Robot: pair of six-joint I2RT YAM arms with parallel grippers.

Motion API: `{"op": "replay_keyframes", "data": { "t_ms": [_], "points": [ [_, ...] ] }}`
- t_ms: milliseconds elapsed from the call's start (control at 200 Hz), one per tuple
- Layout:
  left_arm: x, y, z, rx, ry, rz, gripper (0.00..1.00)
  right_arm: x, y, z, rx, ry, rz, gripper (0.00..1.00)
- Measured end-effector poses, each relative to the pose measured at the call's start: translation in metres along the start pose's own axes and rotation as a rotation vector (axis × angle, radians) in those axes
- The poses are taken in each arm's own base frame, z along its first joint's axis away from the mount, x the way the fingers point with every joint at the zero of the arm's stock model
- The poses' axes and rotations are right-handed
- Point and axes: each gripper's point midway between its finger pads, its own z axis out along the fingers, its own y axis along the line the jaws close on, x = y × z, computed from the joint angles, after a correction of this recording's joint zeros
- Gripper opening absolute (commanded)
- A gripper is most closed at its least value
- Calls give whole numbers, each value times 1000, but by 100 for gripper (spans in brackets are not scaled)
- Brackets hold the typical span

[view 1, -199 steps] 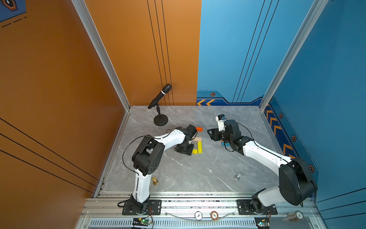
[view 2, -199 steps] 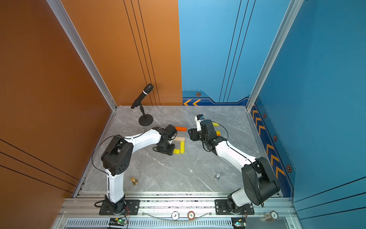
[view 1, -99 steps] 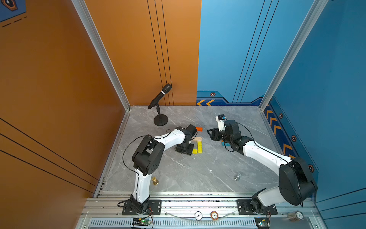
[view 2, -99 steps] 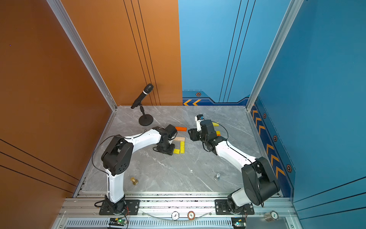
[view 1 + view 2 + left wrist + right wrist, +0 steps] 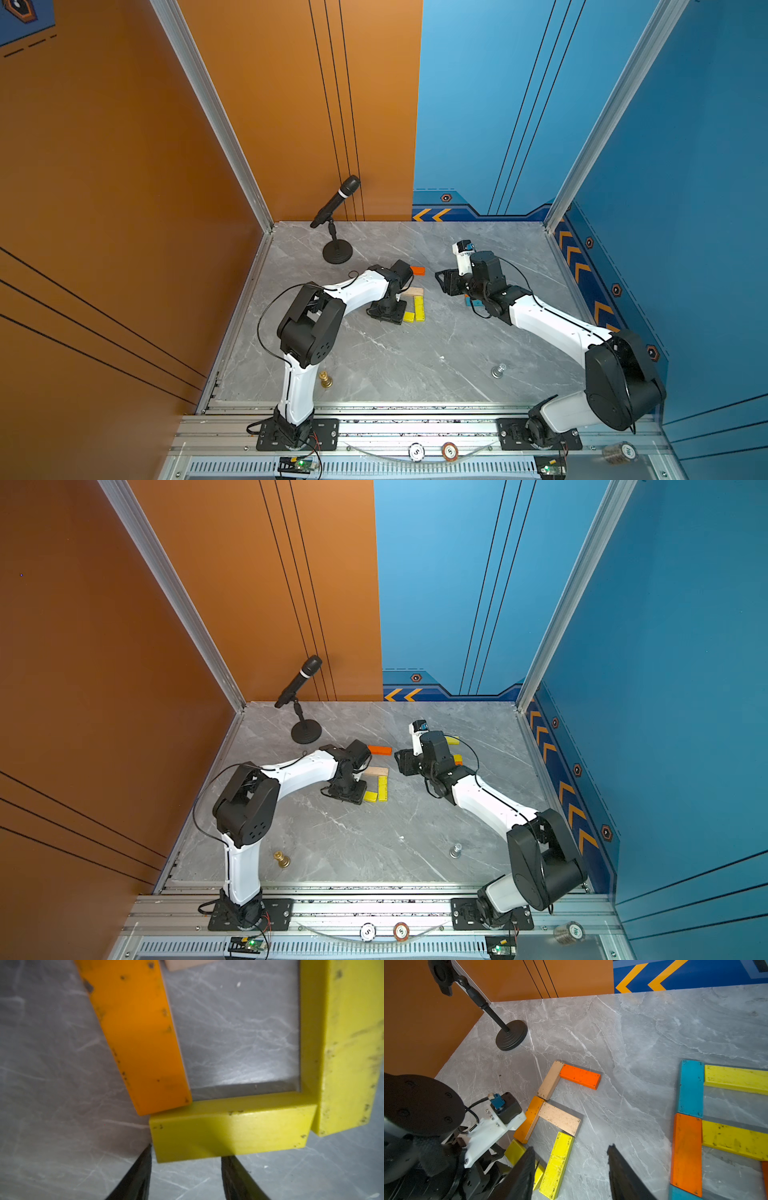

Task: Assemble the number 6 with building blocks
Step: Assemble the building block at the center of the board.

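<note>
My left fingers (image 5: 135, 1180) and right fingers (image 5: 519, 1176) stand apart, empty; the short yellow block (image 5: 228, 1134), on the desk (image 5: 633, 1032) my side of the microphone (image 5: 336, 199), looks light and stiff, so I'd pinch its long edges.

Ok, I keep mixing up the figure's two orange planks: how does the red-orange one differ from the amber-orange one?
Colour: the red-orange rectangular wooden block is redder than the amber-orange rectangular wooden block. Place: red-orange forms the figure's end bar; amber-orange a side stroke. Fit: red-orange meets its pale wooden block squarely; amber-orange sits skewed, one corner touching a yellow block. Both lie flat, alike in size.
</note>
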Motion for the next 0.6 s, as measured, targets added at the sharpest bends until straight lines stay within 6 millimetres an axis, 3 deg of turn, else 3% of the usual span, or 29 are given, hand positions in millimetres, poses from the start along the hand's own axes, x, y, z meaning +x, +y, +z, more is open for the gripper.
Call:
{"op": "replay_keyframes", "data": {
  "t_ms": [305,601],
  "points": [
    [-2,-1,0,3,-6,0,55,0,0,0,0,0,0,56],
    [-1,-10,-7,56,-11,2,64,3,4,0,-4,10,-13,56]
  ]
}}
